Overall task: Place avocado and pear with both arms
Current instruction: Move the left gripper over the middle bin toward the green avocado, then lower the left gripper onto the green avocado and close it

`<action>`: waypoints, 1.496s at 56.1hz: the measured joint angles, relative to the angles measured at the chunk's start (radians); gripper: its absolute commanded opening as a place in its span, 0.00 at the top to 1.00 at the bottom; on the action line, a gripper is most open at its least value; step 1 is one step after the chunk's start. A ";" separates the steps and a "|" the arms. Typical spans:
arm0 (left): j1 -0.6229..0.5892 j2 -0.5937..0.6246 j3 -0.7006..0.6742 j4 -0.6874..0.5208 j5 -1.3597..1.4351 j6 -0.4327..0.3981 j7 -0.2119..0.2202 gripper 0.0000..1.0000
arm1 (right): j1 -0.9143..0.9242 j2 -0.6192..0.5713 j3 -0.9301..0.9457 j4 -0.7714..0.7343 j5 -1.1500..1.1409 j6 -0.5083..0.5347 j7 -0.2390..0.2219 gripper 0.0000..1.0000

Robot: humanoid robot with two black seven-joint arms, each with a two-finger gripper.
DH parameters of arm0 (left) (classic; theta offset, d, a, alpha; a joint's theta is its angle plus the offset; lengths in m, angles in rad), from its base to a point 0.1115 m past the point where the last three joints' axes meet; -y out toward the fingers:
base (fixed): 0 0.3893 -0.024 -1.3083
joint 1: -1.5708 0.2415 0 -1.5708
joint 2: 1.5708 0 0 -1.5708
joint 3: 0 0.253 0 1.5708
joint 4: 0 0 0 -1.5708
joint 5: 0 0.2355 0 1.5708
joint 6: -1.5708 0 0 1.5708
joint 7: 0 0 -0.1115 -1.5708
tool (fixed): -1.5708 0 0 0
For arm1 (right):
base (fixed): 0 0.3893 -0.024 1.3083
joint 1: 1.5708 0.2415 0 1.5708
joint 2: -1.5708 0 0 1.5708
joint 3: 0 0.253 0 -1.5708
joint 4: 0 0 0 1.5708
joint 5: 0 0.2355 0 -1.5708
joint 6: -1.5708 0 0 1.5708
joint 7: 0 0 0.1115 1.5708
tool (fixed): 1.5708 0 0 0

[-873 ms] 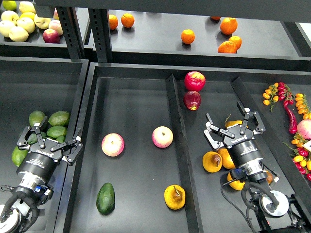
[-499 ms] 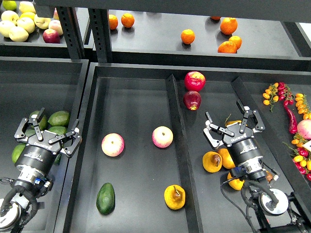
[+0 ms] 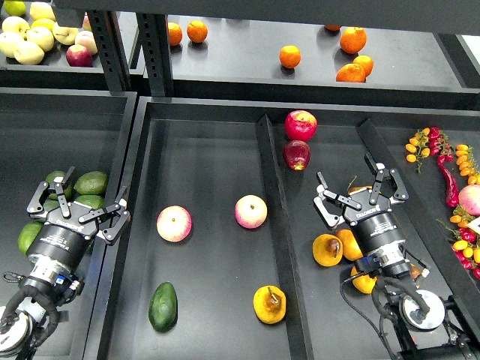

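Glossy egg-shaped avocado [image 3: 163, 307] beside plump pear [image 3: 269, 304].

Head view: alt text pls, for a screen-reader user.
In the centre tray, a dark avocado and a yellow pear lie near the front, two pink apples behind them. The open left gripper hovers over paler avocados; the open right gripper hovers over more pears.

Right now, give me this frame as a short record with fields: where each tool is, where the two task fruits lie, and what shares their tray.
left tool: open, empty, over the paler avocados in the left bin
right tool: open, empty, over the pile of pears in the right section
avocado: on the middle tray floor, near left, untouched
pear: same tray, near right, untouched
same tray: two pink-and-yellow apples
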 measured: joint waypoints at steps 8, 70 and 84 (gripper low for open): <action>-0.011 0.000 0.000 0.002 -0.001 0.000 0.005 0.00 | 0.011 0.000 0.000 -0.012 0.000 0.002 -0.003 0.00; -0.698 0.499 0.685 0.198 -0.175 -0.020 0.335 0.04 | 0.114 0.000 -0.008 -0.079 0.048 -0.009 -0.006 0.00; -0.980 0.577 1.136 0.207 -0.163 -0.120 0.335 0.05 | 0.116 0.000 -0.009 -0.107 0.048 -0.009 -0.032 0.00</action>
